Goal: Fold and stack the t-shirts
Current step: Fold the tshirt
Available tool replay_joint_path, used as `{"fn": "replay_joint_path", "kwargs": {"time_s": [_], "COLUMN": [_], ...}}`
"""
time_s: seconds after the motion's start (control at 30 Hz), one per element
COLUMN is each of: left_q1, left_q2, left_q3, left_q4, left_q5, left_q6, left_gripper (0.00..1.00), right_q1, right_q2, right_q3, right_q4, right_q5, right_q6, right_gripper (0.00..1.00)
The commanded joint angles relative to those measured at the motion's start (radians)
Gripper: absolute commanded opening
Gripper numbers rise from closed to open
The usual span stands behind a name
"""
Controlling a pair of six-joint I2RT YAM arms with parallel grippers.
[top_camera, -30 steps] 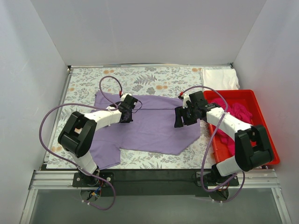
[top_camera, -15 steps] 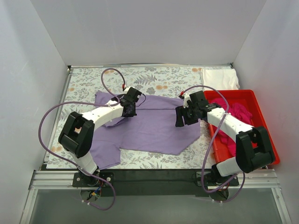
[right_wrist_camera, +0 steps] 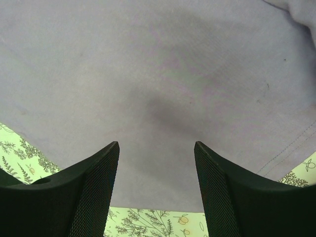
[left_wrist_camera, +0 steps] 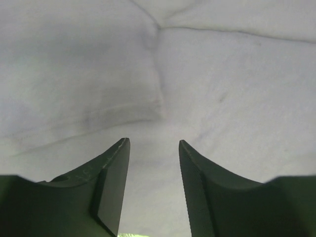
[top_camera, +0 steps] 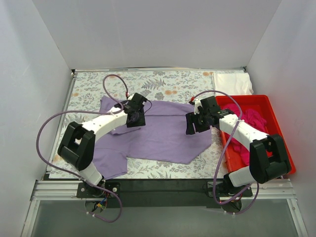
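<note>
The lavender t-shirt lies partly folded on the tablecloth, one sleeve reaching toward the near left. My left gripper hovers low over its upper left part near the collar. In the left wrist view the left gripper is open, with only smooth fabric under the gap. My right gripper is over the shirt's right edge, also open and empty, above lavender cloth. The magenta t-shirt lies crumpled in the red bin. The white t-shirt lies folded at the back right.
The red bin stands along the right side of the table, under my right arm. The floral tablecloth shows around the shirt. White walls close in the back and both sides. Purple cables loop off both arms.
My left gripper was shut and has opened, and it has risen a little over the lavender shirt. The right arm has stayed put.
</note>
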Motion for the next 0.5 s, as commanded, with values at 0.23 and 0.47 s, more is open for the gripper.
{"fn": "replay_joint_path", "kwargs": {"time_s": [0.23, 0.47], "left_q1": [0.38, 0.565], "left_q2": [-0.428, -0.437], "left_q3": [-0.296, -0.439], "left_q4": [0.188, 0.387], "left_q5": [0.121, 0.207], "left_q6": [-0.111, -0.137], "left_gripper": [0.64, 0.65], "right_q1": [0.003, 0.003], "right_q2": [-0.044, -0.047], "right_q3": [-0.021, -0.038], "right_q4": [-0.004, -0.005], "right_q5": [-0.019, -0.048], "right_q6": [-0.022, -0.032], "right_gripper": [0.58, 0.58]}}
